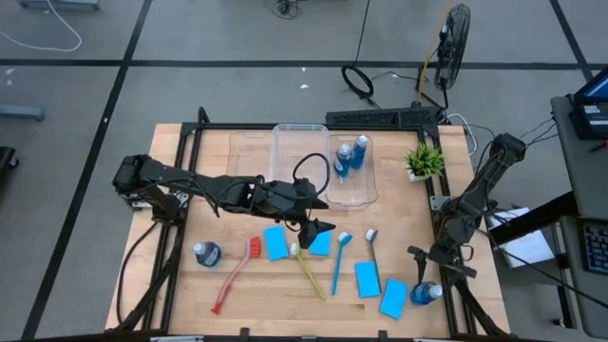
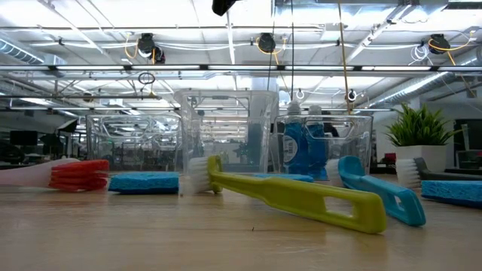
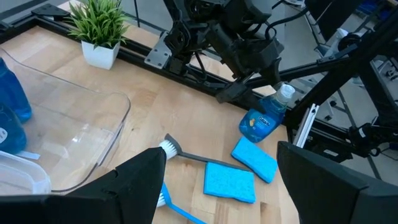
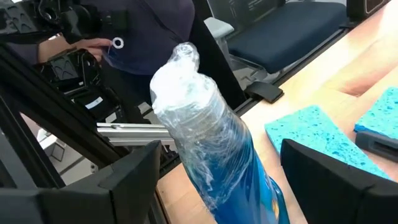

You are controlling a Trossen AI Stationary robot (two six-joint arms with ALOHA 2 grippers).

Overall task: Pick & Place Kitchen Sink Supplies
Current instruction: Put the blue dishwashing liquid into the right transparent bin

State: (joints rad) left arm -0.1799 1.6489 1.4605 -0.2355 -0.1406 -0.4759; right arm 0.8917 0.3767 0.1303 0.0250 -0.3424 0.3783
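We see the right gripper (image 1: 425, 277) at lower right, fingers spread around a blue bottle (image 1: 427, 293), not clenched. The left gripper (image 1: 321, 231), mid-frame, hangs released, grasping nothing.

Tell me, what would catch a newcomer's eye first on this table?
Probably the bright brushes and blue sponges scattered along the table's front, the yellow-green brush looming largest in the low view. Next, the left gripper hovering open above them, and the right gripper poised around a blue bottle.
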